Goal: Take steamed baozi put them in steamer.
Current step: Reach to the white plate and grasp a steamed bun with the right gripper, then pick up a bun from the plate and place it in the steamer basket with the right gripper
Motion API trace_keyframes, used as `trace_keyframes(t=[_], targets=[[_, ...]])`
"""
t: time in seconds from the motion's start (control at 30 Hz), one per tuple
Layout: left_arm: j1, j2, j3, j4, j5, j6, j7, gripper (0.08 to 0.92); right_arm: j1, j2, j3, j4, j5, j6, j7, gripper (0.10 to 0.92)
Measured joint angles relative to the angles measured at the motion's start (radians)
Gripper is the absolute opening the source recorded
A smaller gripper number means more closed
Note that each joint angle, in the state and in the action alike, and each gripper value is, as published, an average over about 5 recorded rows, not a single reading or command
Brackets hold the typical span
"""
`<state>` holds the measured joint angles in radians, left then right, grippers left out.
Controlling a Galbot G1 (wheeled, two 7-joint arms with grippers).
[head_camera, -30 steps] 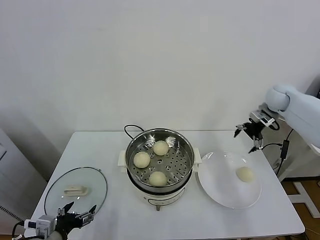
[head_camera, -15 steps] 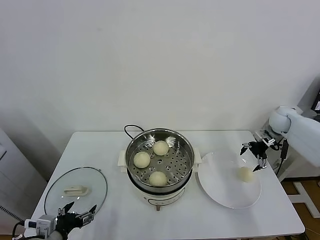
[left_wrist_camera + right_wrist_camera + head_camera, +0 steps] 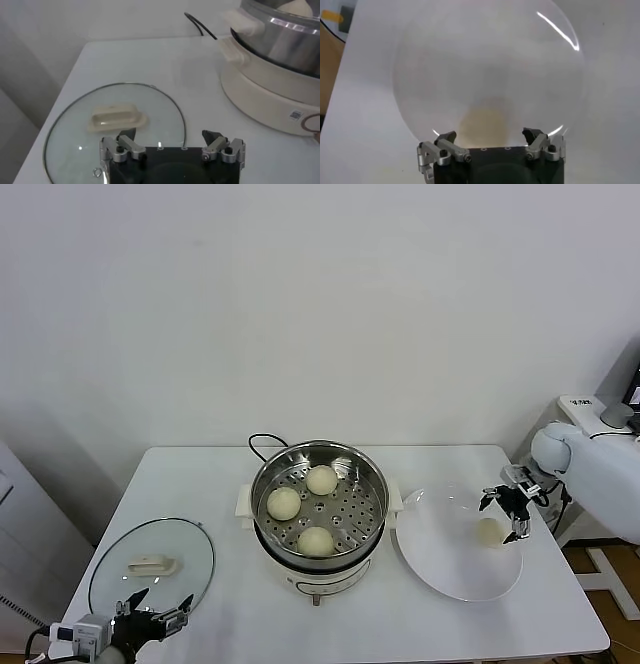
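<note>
Left claw (image 3: pixel 152 616) idle, spread open, near-left by glass lid (image 3: pixel 150 564) | steamer (image 3: pixel 318 502) mid-worktop held three baozi | right claw (image 3: pixel 508 510) had dropped from far-right, open over last baozi (image 3: pixel 489 531) on plate (image 3: pixel 440 569); grasp likely next.

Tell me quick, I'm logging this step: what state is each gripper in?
Left gripper: open, empty, near the lid.
Right gripper: open, empty, over the baozi on the plate.
</note>
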<state>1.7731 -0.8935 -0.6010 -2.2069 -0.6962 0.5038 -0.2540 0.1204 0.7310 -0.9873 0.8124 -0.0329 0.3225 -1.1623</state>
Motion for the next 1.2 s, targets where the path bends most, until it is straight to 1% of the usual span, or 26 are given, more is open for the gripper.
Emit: trace_keyframes(t=[0.1,0.2,0.43,0.57,0.67,0.9,1.03,1.2], targets=[[0.001,-0.002,0.0,0.001,0.0,0.0,0.0,0.823,-0.017,0.009,0.016,-0.011,-0.013,-0.001,0.002,0.785],[0.003,-0.003,-0.001,0.001,0.0,0.0,0.0,0.823,-0.03,0.015,0.029,-0.018,-0.024,-0.003,0.001,0.714],[0.006,-0.004,-0.002,-0.005,0.0,0.002,-0.001,0.823,-0.049,0.018,0.053,-0.023,-0.049,-0.006,-0.003,0.516],[0.006,-0.004,-0.003,-0.008,0.001,0.003,-0.001,0.823,-0.057,0.016,0.063,-0.019,-0.053,-0.01,-0.007,0.443],[0.008,-0.005,-0.003,-0.008,0.002,0.004,-0.002,0.823,-0.055,0.011,0.062,-0.011,-0.05,-0.016,-0.012,0.423],[0.007,-0.007,-0.005,-0.013,0.005,0.011,-0.006,0.823,-0.006,-0.021,0.02,0.045,0.013,-0.058,-0.028,0.424],[0.008,-0.007,-0.01,-0.019,0.006,0.014,-0.009,0.823,0.077,-0.048,-0.044,0.101,0.086,-0.105,-0.037,0.424],[0.01,-0.009,-0.012,-0.02,0.007,0.015,-0.011,0.823,0.233,-0.068,-0.174,0.193,0.218,-0.188,-0.045,0.424]])
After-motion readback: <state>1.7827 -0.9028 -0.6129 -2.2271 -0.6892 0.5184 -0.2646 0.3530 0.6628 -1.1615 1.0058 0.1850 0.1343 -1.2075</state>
